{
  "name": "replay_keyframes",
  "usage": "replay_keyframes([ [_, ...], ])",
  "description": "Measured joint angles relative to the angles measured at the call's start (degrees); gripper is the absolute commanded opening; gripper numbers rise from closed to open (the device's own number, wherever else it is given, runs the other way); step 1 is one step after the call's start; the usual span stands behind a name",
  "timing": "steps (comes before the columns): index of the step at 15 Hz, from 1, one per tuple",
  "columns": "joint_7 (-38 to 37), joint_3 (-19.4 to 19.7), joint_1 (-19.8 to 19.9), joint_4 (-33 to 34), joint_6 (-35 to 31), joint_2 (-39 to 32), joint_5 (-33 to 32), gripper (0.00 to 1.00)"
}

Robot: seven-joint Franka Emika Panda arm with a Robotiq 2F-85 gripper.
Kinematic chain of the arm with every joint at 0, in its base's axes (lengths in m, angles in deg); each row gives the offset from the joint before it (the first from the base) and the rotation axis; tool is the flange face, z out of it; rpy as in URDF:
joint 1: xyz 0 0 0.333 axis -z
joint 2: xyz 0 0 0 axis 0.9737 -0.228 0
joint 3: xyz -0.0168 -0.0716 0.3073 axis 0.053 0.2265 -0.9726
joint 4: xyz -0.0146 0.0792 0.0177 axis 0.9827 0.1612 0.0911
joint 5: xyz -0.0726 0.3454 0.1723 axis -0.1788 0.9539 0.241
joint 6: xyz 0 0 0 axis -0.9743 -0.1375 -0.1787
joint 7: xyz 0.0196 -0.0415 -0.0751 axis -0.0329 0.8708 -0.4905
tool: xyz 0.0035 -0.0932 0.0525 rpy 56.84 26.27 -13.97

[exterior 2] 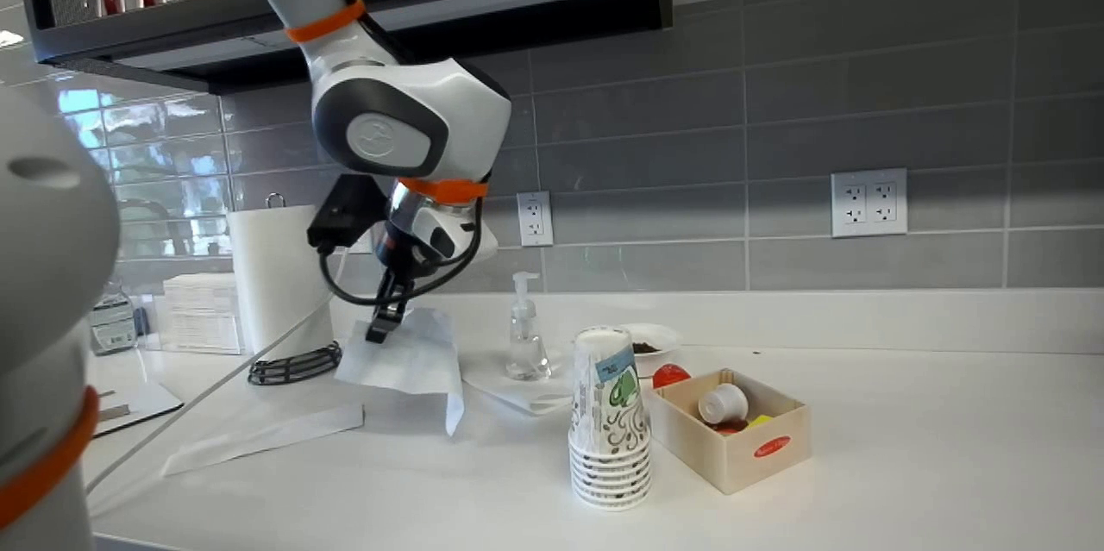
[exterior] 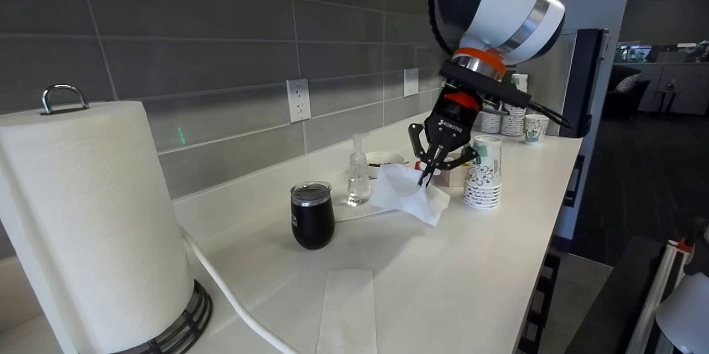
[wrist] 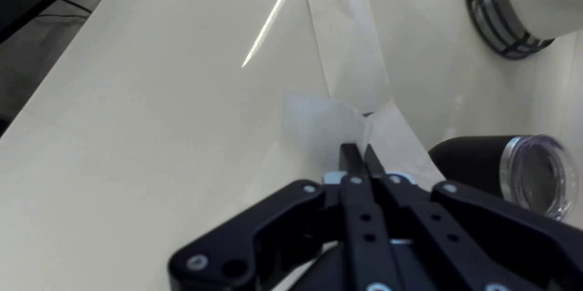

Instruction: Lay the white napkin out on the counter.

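Off-white counter [exterior: 471, 276] stretches away, and in an exterior view the paper towel roll [exterior: 94, 221] stands at nine o'clock from the gripper [exterior: 425, 181]. ROBOTIQ, it reads, jaws pinched on the creased white napkin [exterior: 403, 190], which hangs over the counter! From there, a near stack of patterned paper cups [exterior: 483, 174] at half past two, black lidded tumbler [exterior: 313, 224] at half past eight, its pale lettering [exterior: 294, 221] too small to read.

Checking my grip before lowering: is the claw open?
No, the wrist view shows the claw shut on the white napkin.
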Motion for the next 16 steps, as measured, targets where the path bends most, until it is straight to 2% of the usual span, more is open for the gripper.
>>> replay_keyframes([
  [3,-12.66,-2.88,0.87,-0.07,-1.71,0.43,-9.44,0.0],
  [7,-29.75,-7.62,2.65,-0.18,-0.64,0.0,-22.52,0.0],
  [12,-47.81,-8.89,2.13,1.71,6.29,-1.26,-37.96,0.0],
  [16,-56.76,-8.93,1.64,3.46,8.73,-1.24,-44.53,0.0],
])
